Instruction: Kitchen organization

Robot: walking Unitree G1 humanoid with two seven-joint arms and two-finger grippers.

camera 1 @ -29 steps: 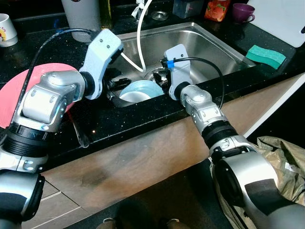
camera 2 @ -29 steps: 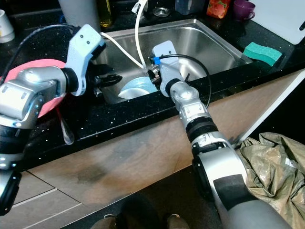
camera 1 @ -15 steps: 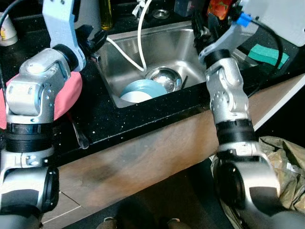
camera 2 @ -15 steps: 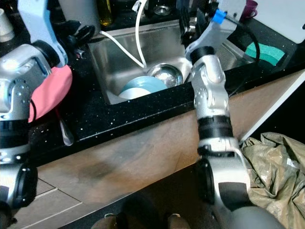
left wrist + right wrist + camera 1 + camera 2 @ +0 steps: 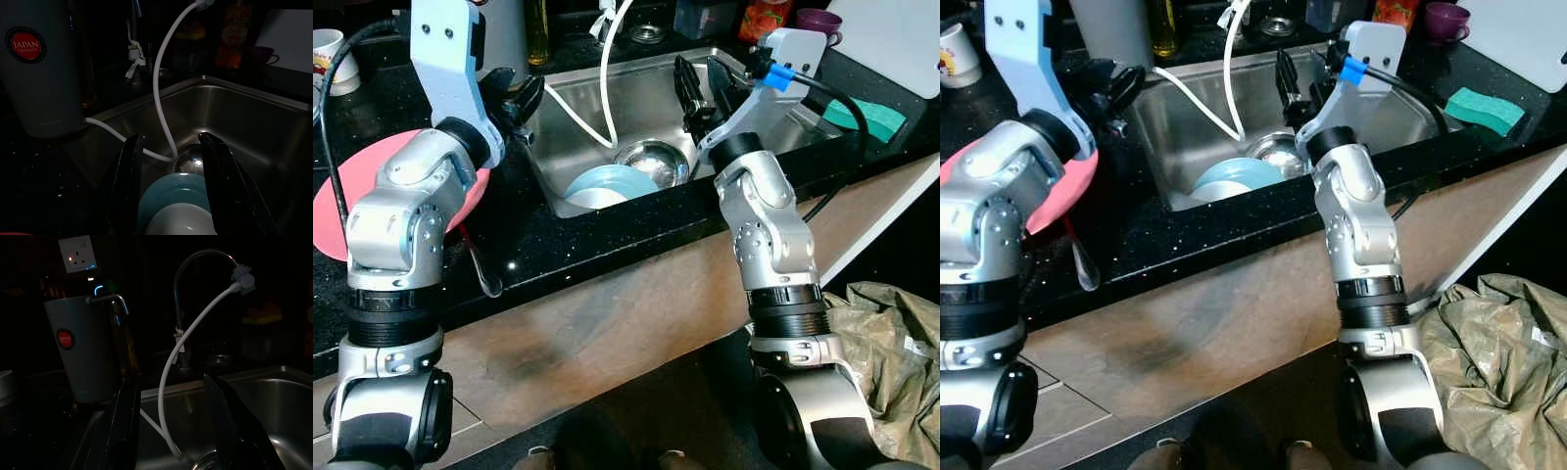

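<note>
Head stereo pair above the sink (image 5: 773, 108) (wrist cameras close, facing its basin)

Brushed stainless-steel sink (image 5: 773, 103), glossy speckled black stone worktop (image 5: 587, 240), shiny metal bowl (image 5: 651, 162), glazed blue plate (image 5: 612, 183).

A bowl (image 5: 603, 186) and a metal dish (image 5: 651, 161) lay in the sink (image 5: 744, 113), set into the bench (image 5: 597, 230). A plate (image 5: 342, 211) sat left of the sink, a sponge (image 5: 864, 113) right, and a mug (image 5: 333, 54) behind the plate.
</note>
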